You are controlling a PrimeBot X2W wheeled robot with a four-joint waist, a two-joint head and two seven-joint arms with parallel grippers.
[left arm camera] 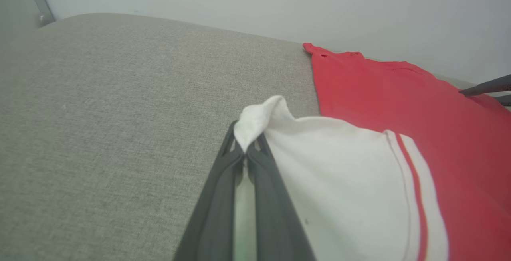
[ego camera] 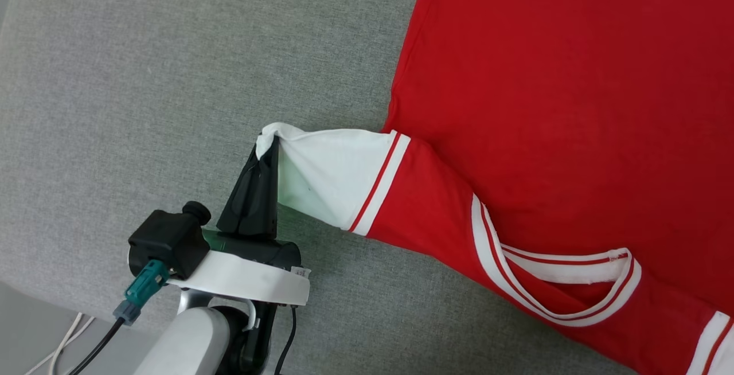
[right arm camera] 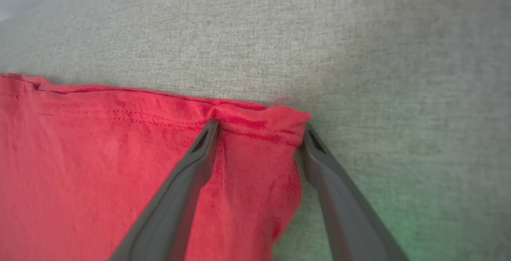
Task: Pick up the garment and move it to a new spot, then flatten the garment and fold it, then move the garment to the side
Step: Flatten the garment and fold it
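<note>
Head view: left gripper (ego camera: 268, 150) pinches garment (ego camera: 545, 105) sleeve (ego camera: 332, 174).

The shirt (ego camera: 562, 88) runs past the far, right and near edges of the head view. We lose part of its sleeve tip (ego camera: 276, 132) inside the pinched left gripper (ego camera: 268, 151). Around the right gripper (right arm camera: 261, 129) the hem (right arm camera: 119, 93) is blurred, its stitching barely legible.

A grey woven fabric surface (ego camera: 172, 77) has a plain pale wall (left arm camera: 239, 1) behind it; white cables (ego camera: 63, 346) lie on the floor (ego camera: 23, 329).
</note>
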